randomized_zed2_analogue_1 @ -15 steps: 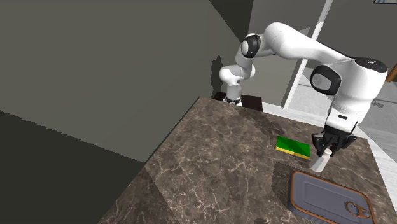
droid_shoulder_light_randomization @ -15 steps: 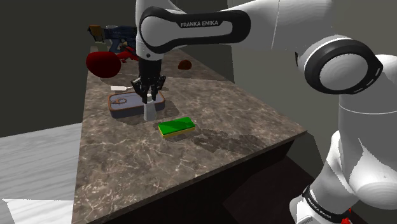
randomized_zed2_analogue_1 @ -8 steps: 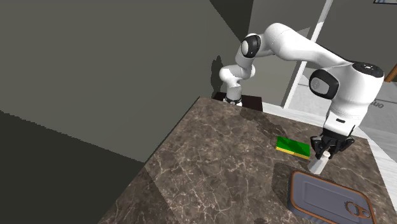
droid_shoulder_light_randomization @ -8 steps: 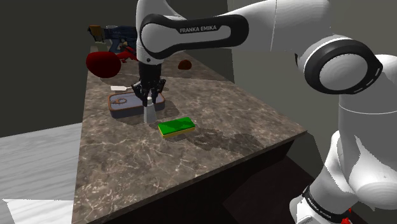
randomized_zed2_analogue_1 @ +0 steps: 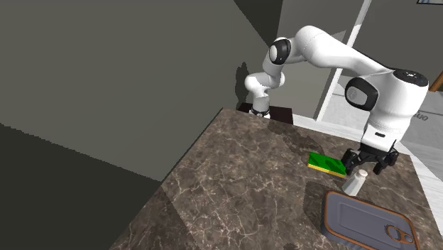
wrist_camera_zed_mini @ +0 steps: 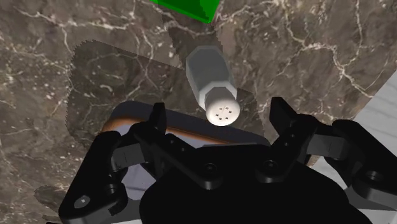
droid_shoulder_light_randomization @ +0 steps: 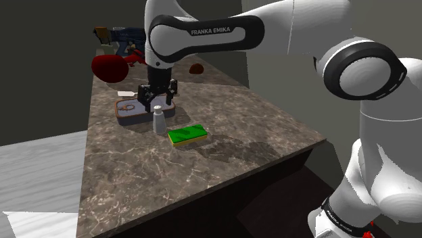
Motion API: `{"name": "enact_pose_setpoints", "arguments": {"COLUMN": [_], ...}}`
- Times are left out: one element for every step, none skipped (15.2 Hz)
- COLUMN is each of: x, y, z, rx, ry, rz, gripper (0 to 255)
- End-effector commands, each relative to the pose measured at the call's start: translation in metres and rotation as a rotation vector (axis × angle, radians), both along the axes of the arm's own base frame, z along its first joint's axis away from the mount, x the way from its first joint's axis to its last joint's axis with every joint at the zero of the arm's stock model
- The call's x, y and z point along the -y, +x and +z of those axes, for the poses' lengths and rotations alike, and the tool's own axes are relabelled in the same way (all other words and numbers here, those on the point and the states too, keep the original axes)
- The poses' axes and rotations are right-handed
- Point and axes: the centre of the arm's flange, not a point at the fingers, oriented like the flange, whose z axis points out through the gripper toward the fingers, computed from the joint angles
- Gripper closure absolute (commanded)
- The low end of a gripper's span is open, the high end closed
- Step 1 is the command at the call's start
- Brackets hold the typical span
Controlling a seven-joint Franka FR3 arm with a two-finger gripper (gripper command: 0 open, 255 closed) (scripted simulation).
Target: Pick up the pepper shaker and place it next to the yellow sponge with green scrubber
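Dark marbled stone countertop (droid_shoulder_light_randomization: 237, 128) carries the pale grey pepper shaker (droid_shoulder_light_randomization: 157, 120), upright just beside the green-topped yellow sponge (droid_shoulder_light_randomization: 187, 134). Above its holed cap hangs my black gripper (droid_shoulder_light_randomization: 157, 100), fingers spread apart, gripping nothing. A flat grey brown-rimmed tin (droid_shoulder_light_randomization: 130, 113) lies close by.

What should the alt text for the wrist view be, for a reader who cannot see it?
A pale grey pepper shaker stands on a dark marble counter, between the open black fingers of the end effector, which do not touch it. A corner of the green sponge lies just beyond it.
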Motion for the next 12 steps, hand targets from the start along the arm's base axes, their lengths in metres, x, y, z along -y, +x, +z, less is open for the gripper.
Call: {"name": "enact_pose_setpoints", "arguments": {"x": [0.001,0.002,0.003,0.004,0.004,0.004,0.004,0.004,0.004,0.004,0.004,0.004], "y": [-0.001,-0.002,-0.003,-0.004,-0.004,-0.004,-0.004,-0.004,-0.004,-0.004,-0.004,-0.004], "z": [0.013,0.026,0.039,0.05,0.05,0.05,0.05,0.05,0.05,0.05,0.05,0.05], "rx": [0.0,0.0,0.0,0.0,0.0,0.0,0.0,0.0,0.0,0.0,0.0,0.0], "ry": [0.0,0.0,0.0,0.0,0.0,0.0,0.0,0.0,0.0,0.0,0.0,0.0], "rz": [0.0,0.0,0.0,0.0,0.0,0.0,0.0,0.0,0.0,0.0,0.0,0.0], "gripper": [0,0,0,0,0,0,0,0,0,0,0,0]}}
